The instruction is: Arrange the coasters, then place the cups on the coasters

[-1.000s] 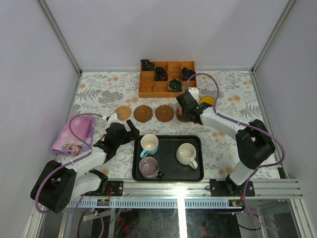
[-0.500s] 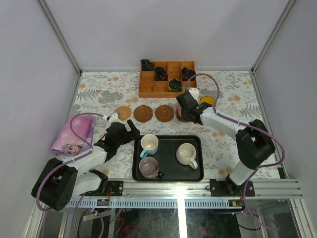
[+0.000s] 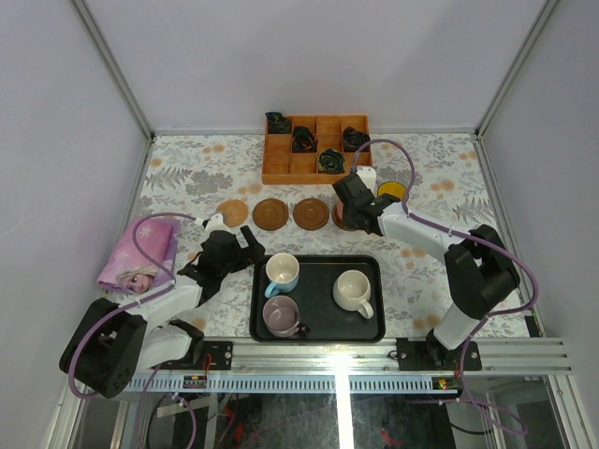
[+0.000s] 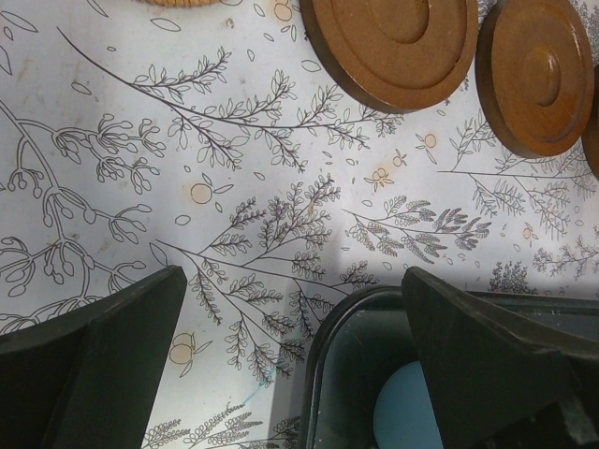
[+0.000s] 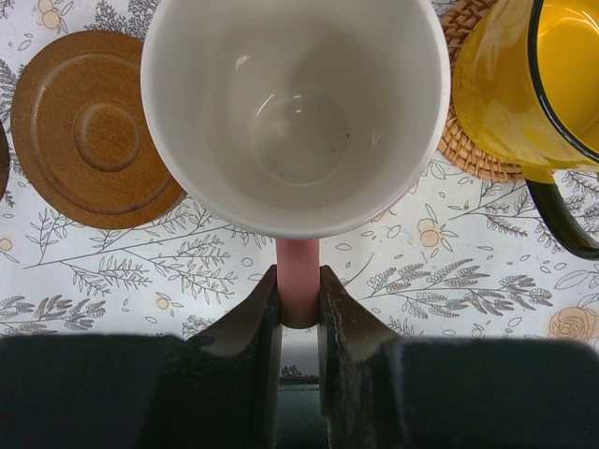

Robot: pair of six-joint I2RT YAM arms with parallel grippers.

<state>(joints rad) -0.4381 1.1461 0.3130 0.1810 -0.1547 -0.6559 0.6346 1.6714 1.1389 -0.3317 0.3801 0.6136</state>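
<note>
- Reaching toward 10 o'clock, right gripper (image 5: 299, 292) pinches pink cup (image 5: 295, 112) by its handle.
- Hovering at tray's (image 3: 318, 323) 9 o'clock, left gripper (image 4: 290, 318) gapes wide.
- Count: five cups (image 3: 352, 290), five coasters (image 3: 270, 213).

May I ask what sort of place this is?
Probably a robot test cell, not a home: plain white panels on an aluminium frame wall in a floral-clothed table, and the left arm and right arm are bolted to a metal rail at its near edge.

Three cups (image 3: 281, 271) in tray (image 3: 323, 313), coasters (image 3: 270, 213) behind
</note>
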